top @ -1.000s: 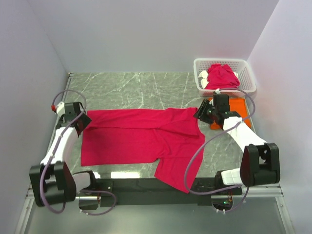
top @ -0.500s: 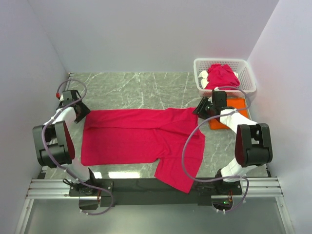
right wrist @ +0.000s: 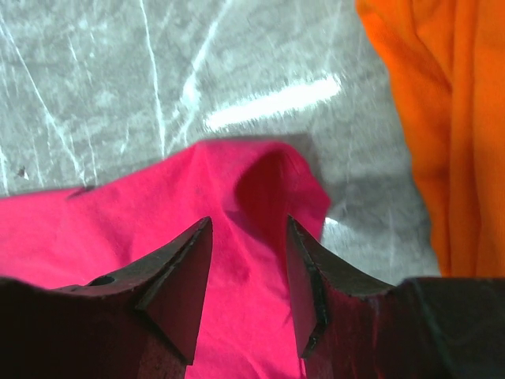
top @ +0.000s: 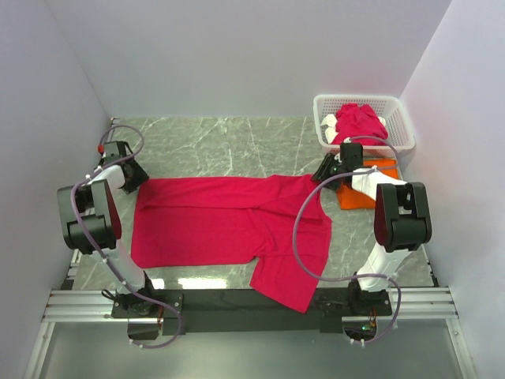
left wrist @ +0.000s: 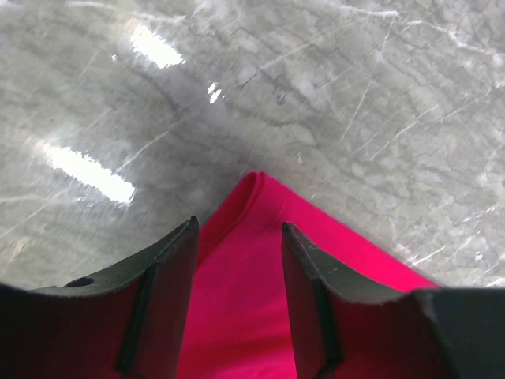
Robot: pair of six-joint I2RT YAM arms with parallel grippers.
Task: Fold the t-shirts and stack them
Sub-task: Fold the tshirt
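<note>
A crimson-pink t-shirt (top: 237, 225) lies spread flat across the marble table, one sleeve hanging toward the near edge. My left gripper (top: 134, 178) is open over the shirt's far-left corner (left wrist: 256, 185), jaws either side of the cloth (left wrist: 237, 316). My right gripper (top: 323, 170) is open over the shirt's far-right corner (right wrist: 268, 170), which is slightly bunched. A folded bright orange t-shirt (top: 371, 180) lies just right of that corner and shows in the right wrist view (right wrist: 442, 118). Another crimson-pink shirt (top: 359, 122) is crumpled in the basket.
A white lattice basket (top: 398, 118) stands at the back right, against the right wall. Bare marble table (top: 229, 146) lies behind the shirt. Walls close in on left, back and right. A black rail (top: 237, 300) runs along the near edge.
Both arms have stretched farther out and back: the left gripper moved up to the shirt's left corner, the right gripper moved up to the right corner. The shirt has not moved.
</note>
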